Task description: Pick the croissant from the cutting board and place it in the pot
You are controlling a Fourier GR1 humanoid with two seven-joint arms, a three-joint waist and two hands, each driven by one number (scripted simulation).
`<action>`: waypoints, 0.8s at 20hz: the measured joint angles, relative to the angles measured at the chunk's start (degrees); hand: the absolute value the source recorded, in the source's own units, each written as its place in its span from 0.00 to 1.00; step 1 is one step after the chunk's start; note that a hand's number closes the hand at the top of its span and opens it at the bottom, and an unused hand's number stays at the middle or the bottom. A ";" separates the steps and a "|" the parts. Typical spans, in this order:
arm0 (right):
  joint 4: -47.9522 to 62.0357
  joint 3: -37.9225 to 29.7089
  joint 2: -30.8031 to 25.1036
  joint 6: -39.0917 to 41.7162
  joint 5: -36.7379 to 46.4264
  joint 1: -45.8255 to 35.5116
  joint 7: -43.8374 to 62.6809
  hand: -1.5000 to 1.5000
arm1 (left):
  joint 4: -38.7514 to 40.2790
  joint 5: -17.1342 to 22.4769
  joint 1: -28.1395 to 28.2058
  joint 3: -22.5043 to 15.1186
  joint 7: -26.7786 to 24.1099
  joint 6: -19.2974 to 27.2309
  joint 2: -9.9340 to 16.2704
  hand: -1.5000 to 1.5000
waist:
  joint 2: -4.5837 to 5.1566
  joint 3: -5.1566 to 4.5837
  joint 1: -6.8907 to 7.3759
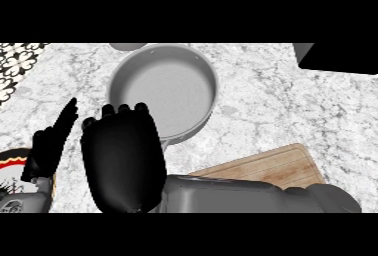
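Note:
The grey pot point(166, 90) stands on the marble counter at the upper middle, with nothing inside it. The wooden cutting board point(277, 167) lies at the lower right; its visible part is bare and my right forearm covers its near corner. My right hand point(122, 160) is left of the board, just below the pot's near rim, its back towards me and its fingers curled under. The croissant does not show anywhere; it is hidden inside that curled hand. My left hand point(50, 145) rests at the left edge, open, fingers pointing up.
A plate point(9, 167) with a red and black pattern sits at the lower left edge behind my left hand. A black object point(339, 57) fills the upper right corner. Patterned tiles point(15, 62) line the upper left. A grey round thing point(125, 46) peeks in above the pot.

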 measured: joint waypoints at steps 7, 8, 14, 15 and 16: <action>8.27 -3.48 0.01 -7.66 -3.76 -9.32 -0.45 1.00 | 0.05 0.15 -0.26 0.62 -0.11 0.23 -0.15 0.50 | 0.42 0.01 -0.56; 10.01 -3.64 0.03 -9.41 -4.13 -9.77 -1.30 1.00 | -0.20 0.27 -0.55 0.84 0.40 0.14 0.05 0.50 | 0.49 0.02 -0.79; 21.05 -6.04 0.16 -16.71 -9.25 -15.95 -5.11 1.00 | -0.12 0.36 0.13 1.50 -0.28 -0.24 0.46 0.50 | 0.79 0.03 -1.04; 23.21 -6.48 0.19 -17.71 -10.20 -17.00 -5.85 1.00 | -0.35 0.37 0.26 1.57 -0.31 -0.21 0.42 0.50 | 0.82 0.03 -1.08; 25.31 -6.28 0.23 -18.74 -11.09 -17.87 -6.21 1.00 | -0.34 0.50 0.22 1.63 -0.53 -0.30 0.33 0.50 | 0.87 0.03 -1.07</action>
